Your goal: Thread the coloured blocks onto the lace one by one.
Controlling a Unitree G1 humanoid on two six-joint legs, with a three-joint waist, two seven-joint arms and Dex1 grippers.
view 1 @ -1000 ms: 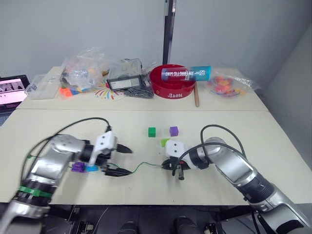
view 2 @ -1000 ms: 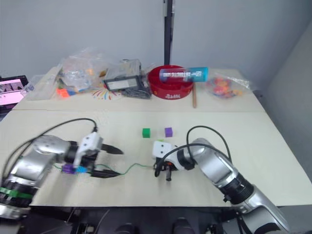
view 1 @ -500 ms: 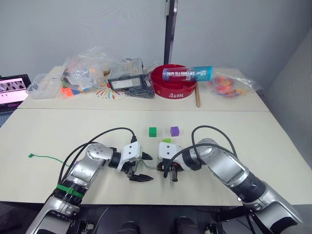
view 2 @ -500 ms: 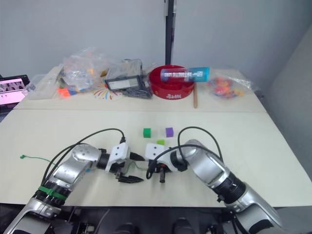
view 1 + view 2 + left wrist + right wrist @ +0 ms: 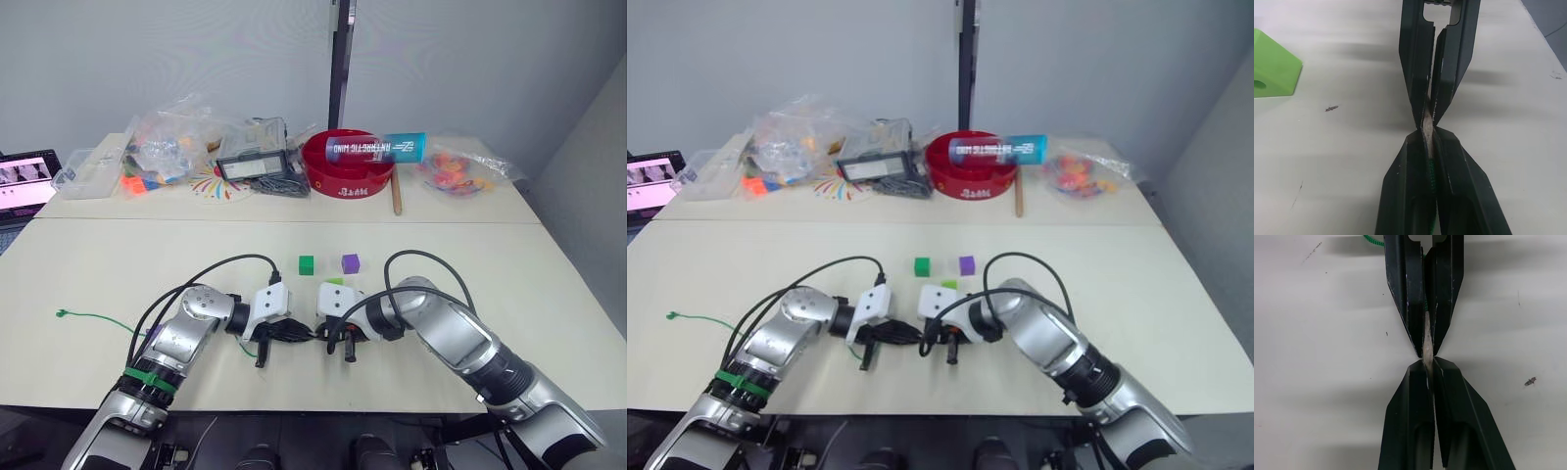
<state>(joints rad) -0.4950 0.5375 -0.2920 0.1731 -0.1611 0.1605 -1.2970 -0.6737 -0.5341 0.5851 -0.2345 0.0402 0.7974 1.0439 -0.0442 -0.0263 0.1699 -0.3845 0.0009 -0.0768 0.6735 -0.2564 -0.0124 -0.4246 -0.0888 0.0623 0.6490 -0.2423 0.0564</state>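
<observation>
My left gripper point(image 5: 300, 334) and right gripper point(image 5: 321, 335) meet tip to tip near the table's front middle. Both are shut on the pale stiff tip point(image 5: 1426, 122) of the lace. In the right wrist view the tip point(image 5: 1427, 345) bridges the two pairs of fingers. The green cord point(image 5: 253, 346) trails back under my left arm to its knotted end point(image 5: 61, 313) at the far left. A light green block point(image 5: 335, 282) sits just behind the grippers and also shows in the left wrist view point(image 5: 1273, 73). Farther back stand a dark green block point(image 5: 307, 263) and a purple block point(image 5: 351, 262).
On the back table are a red bowl point(image 5: 348, 162) with a tube point(image 5: 377, 148) lying across it, clear bags point(image 5: 167, 147) of coloured pieces, another bag point(image 5: 460, 171) at right, a wooden stick point(image 5: 396, 199) and a laptop point(image 5: 24, 181) at far left.
My left gripper moved right from the threaded end of the lace to the right gripper. It went from open to shut on the lace tip. The right gripper stayed shut.
</observation>
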